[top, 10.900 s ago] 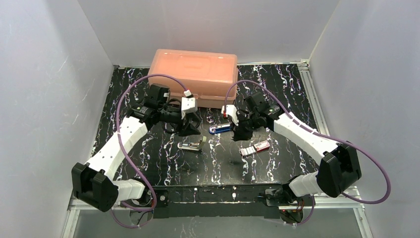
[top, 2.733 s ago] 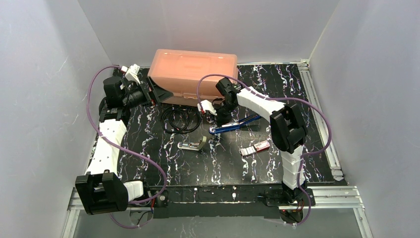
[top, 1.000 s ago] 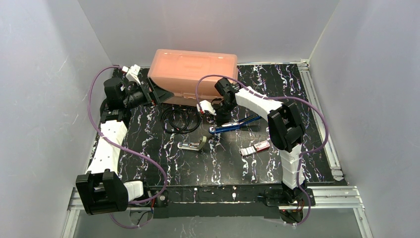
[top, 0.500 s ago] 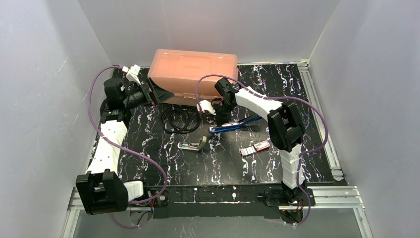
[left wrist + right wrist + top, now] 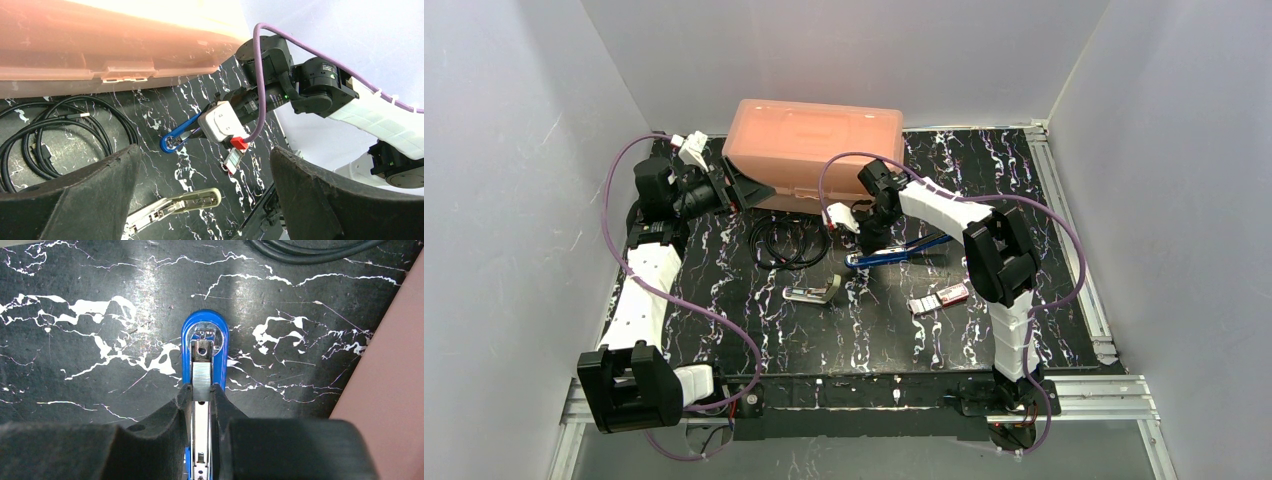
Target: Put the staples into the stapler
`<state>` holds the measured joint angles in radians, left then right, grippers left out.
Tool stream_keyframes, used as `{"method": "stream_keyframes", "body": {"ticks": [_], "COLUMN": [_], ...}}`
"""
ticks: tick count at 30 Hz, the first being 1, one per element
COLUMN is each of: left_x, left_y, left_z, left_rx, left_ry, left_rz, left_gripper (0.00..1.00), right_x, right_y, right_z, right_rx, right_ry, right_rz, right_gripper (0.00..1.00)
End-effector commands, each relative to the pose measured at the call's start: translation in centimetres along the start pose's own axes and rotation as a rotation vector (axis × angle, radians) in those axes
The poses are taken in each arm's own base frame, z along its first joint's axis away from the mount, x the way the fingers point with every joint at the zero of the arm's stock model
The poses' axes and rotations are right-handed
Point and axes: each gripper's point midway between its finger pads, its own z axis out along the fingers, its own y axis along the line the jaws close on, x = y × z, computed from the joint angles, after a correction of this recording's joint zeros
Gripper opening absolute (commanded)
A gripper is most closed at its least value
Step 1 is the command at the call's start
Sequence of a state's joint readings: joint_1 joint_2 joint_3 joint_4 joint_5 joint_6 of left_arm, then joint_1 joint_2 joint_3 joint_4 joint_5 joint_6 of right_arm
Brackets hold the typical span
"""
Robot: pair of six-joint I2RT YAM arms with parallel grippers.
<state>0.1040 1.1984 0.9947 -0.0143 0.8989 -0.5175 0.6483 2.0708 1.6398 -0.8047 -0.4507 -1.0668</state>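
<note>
The blue stapler lies mid-table with its lid raised, its metal channel facing up. My right gripper hangs right over its front end. It is shut on a short silvery strip of staples that sits in line with the channel. The staples' pink-red box lies to the right, its white tray slid out. My left gripper is open by the left end of the pink case, holding nothing.
A large translucent pink case stands at the back. A coil of black cable lies in front of it. A second, beige-and-silver stapler lies opened flat near the middle. White walls close in both sides.
Over the last second nothing visibly moved. Since the oldest frame the left arm has drawn back to the case's left end, and the blue stapler's lid has come up.
</note>
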Motion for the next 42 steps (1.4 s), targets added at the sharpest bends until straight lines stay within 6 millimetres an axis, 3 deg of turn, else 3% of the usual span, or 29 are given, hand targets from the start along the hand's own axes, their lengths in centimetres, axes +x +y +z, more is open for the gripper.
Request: {"method": "stream_keyframes", "body": {"ticks": [1,23,42], "left_x": [-0.07,0.08,-0.11], "left_y": [-0.91,-0.82,-0.93], "left_z": [-0.64,-0.65,-0.69], "left_rx": [0.025,0.024,0.025], "left_ry": [-0.011,-0.009,-0.013], "left_rz": [0.022,0.025,0.039], "left_gripper": [0.98,0.98,0.98], "right_x": [-0.79,-0.56,-0.14], "right_y": [-0.16,0.06,0.27], "right_z": [-0.72,-0.69,-0.6], "right_rx": [0.035,0.046,0.046], "right_ry": [-0.012,-0.006,0.01], "right_rz": [-0.003,0.017,0.024], "right_gripper": [0.15,0.16,0.34]}}
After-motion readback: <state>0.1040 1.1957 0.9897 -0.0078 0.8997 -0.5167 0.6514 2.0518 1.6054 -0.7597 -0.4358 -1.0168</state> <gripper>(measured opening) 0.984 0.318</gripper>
